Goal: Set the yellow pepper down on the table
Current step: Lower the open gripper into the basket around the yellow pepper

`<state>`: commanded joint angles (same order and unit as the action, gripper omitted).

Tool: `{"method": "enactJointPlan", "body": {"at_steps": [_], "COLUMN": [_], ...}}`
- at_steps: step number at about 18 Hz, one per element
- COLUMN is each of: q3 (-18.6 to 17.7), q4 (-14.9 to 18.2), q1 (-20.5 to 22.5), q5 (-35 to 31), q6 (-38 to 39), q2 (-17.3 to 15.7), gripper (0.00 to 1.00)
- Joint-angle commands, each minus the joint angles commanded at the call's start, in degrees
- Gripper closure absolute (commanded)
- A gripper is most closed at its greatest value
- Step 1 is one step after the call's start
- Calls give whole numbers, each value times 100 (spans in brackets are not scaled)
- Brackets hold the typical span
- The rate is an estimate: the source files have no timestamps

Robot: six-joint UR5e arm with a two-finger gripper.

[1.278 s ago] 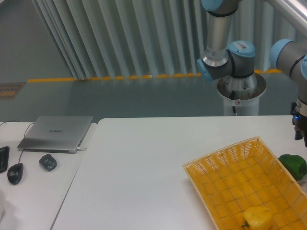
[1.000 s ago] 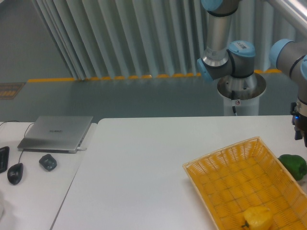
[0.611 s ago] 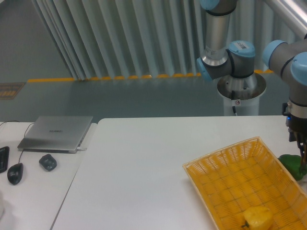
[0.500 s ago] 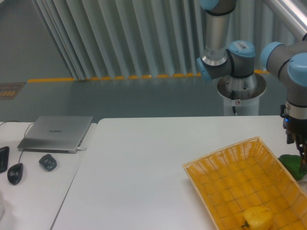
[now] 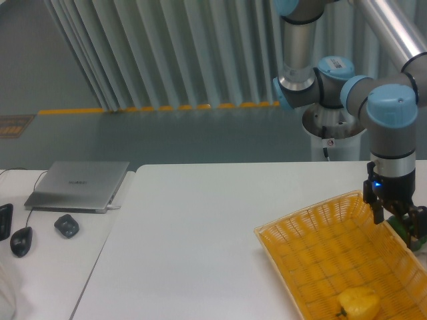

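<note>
Yellow pepper (image 5: 358, 303) sits in the basket (image 5: 313, 227), near its front end, untouched. Hand (image 5: 400, 223) hangs over the basket's far right rim w/ nothing in it; fingers are spread wide. Prob. lining up to reach in for the pepper, which goes on the bench (image 5: 193, 233).

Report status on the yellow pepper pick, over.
End effector over basket's far right rim, holding nothing. Yellow pepper lying in basket, untouched. Nothing on top of it.

Pepper (image 5: 358, 303) in basket's (image 5: 300, 230) near end, claw (image 5: 400, 225) above far-right rim.
</note>
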<state>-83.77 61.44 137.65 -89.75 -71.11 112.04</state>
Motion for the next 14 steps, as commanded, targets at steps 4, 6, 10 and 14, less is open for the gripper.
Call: {"method": "enactJointPlan", "body": {"at_steps": [4,6,10,14], "q3": [352,405,546,502], "q4": [0,9,44,53], "q1": [-317,-361,-422,-484], "q5": [19,27,10,10], "q6": [458,458,467,712], "q2": [493,581,792,872], "gripper": [0,0,0,0]}}
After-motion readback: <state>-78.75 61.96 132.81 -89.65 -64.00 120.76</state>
